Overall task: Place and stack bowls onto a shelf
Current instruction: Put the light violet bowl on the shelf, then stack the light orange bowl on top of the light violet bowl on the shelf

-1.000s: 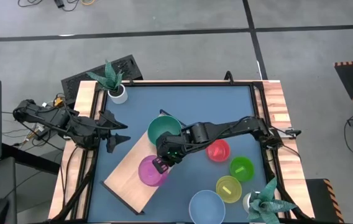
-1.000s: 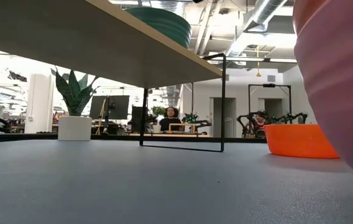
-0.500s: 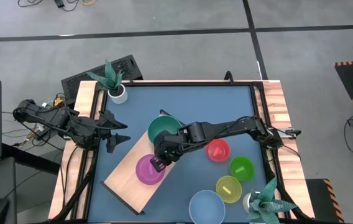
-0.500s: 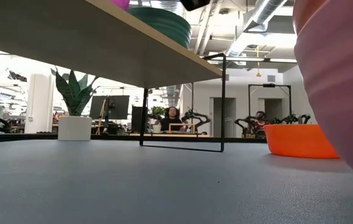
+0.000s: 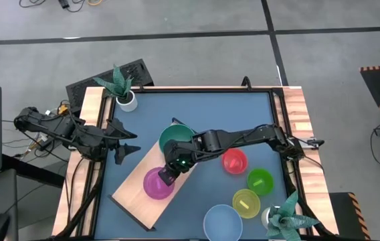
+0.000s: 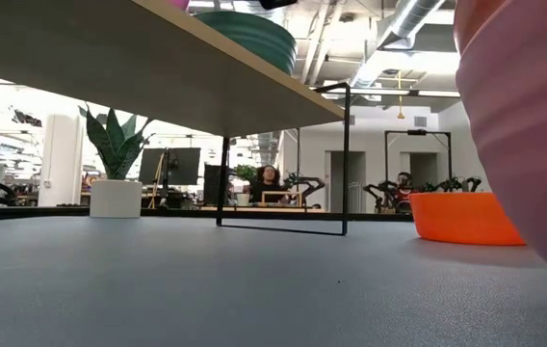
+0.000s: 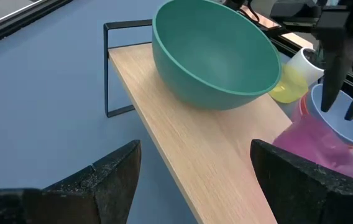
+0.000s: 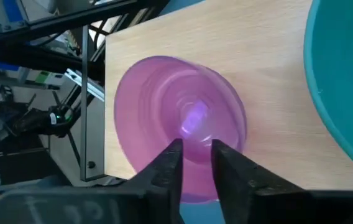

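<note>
Right now I see my right claw [image 5: 168, 175] letting go of the rim of the round purple plastic bowl [image 5: 154, 185] at frame centre, on the long light-wood shelf [image 5: 131, 189] beside the large teal bowl [image 5: 175, 138]. My left claw [image 5: 128, 148] waits at mid-left, fingers spread, empty.

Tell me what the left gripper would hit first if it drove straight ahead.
Probably the shelf: the left gripper faces its wood just short of the teal bowl. Depth is unclear.
</note>
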`<move>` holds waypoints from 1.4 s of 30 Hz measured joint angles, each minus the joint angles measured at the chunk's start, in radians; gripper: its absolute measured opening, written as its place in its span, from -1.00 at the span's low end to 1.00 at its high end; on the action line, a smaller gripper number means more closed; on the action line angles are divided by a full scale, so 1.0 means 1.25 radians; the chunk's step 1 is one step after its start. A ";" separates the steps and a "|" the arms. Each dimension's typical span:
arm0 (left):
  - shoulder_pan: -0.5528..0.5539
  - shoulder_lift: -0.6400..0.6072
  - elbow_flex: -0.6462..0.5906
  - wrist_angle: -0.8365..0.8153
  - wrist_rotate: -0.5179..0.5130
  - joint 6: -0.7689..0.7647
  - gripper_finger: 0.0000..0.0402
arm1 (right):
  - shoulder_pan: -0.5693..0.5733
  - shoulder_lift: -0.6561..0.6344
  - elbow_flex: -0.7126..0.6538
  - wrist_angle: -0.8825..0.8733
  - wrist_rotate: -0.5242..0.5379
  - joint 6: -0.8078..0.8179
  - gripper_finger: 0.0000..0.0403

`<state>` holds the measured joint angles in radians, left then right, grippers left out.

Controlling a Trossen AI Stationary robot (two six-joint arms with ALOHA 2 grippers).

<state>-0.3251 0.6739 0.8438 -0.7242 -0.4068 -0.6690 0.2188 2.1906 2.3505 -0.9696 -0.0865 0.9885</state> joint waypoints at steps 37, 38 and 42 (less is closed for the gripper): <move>0.000 0.000 0.000 -0.003 0.000 -0.019 0.43 | 0.113 -0.329 -0.689 -0.224 0.140 0.146 0.03; 0.000 0.000 0.000 -0.003 0.000 -0.021 0.43 | 0.113 -0.344 -0.719 -0.185 0.133 0.146 0.05; 0.000 0.000 0.000 -0.003 -0.001 -0.027 0.43 | 0.113 -0.368 -0.826 -0.092 0.131 0.145 0.09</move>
<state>-0.3248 0.6740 0.8436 -0.7280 -0.4081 -0.7030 0.3600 1.7310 1.3181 -1.0848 0.0768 1.1695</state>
